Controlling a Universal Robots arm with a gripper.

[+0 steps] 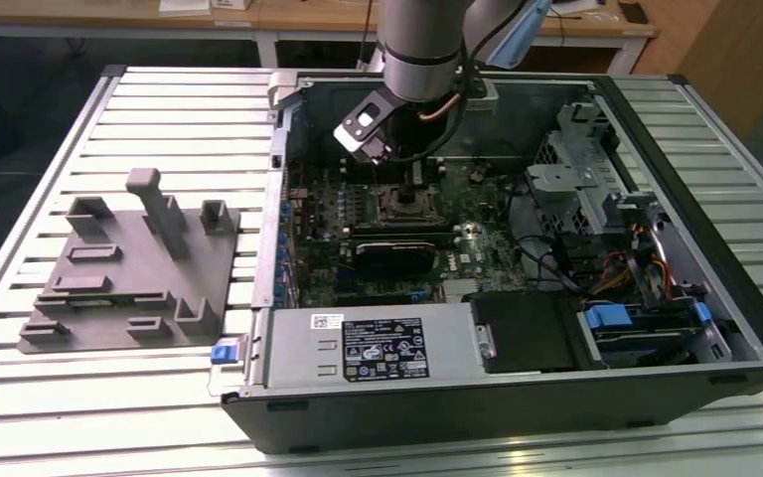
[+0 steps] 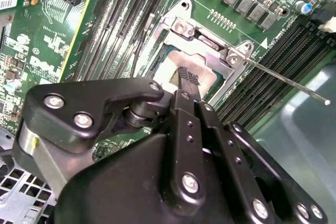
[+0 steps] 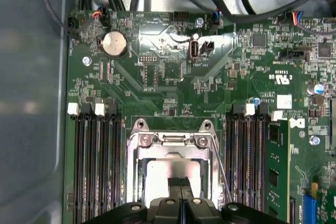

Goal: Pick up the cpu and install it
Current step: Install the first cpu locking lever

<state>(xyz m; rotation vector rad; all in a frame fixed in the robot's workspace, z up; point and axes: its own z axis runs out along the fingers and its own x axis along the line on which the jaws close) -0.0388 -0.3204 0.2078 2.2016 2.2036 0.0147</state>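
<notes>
— Slatted table (image 1: 156, 119) under the open computer case (image 1: 488, 422); where's your cpu (image 3: 160, 179)?
— Lying in the socket frame (image 3: 173, 140); your gripper (image 3: 180, 182) has its tips pressed together right over its face. Grey tray (image 1: 116, 288) sits at the case's nine o'clock in the exterior view
— Risk?
— Seated askew, any downward push could bend socket pins, I'd judge

We see the arm (image 1: 421, 45) as a smooth grey tube with a pale blue cap (image 1: 521, 35) at one joint. A white-and-black camera box (image 1: 366, 127) is fixed at the wrist. In the second wrist view the jaws are matte black and narrow, with ribbed tips. Their rounded link plates (image 2: 89, 108) are fastened by silver screws (image 2: 190, 182). A small yellow mark (image 2: 34, 141) shows on the grey barrel behind.
</notes>
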